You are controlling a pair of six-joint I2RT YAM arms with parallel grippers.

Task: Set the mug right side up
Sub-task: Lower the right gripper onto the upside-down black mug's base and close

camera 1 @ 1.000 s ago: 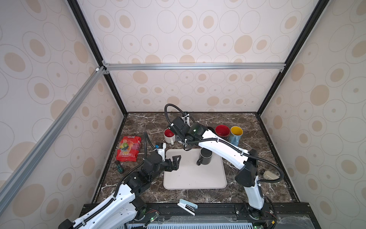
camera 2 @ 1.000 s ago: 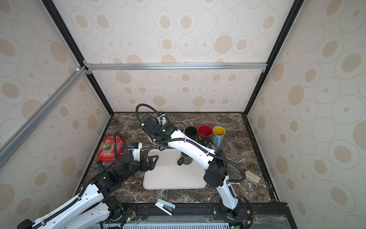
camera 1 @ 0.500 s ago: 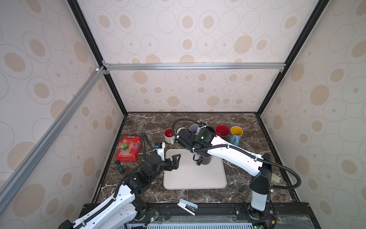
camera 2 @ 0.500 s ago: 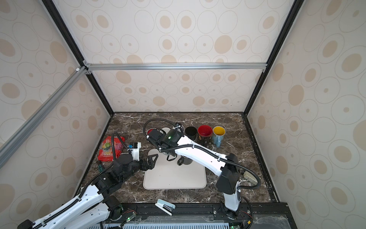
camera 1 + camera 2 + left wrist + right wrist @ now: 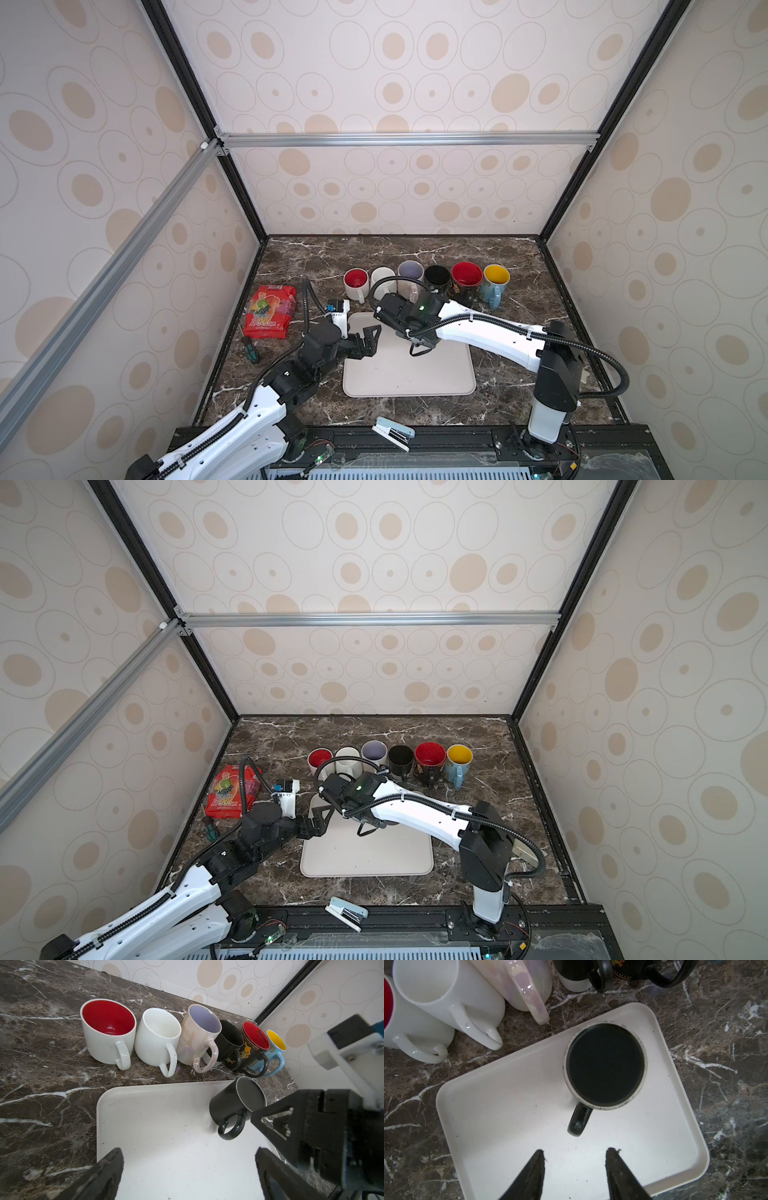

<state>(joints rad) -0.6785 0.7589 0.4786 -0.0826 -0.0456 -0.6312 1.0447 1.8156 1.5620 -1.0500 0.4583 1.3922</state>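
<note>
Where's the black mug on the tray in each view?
In a top view: hidden under the right arm, over the tray.
In a top view: under the right arm.
Left wrist: mug near a tray corner.
Right wrist: mug, seen from above.
Shared landmark: white tray.

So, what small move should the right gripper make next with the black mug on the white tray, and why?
Probably lower the right gripper onto the handle of the black ceramic mug and close. The mug stands base-up on the white rectangular tray, its handle pointing at the open, empty jaws.
</note>
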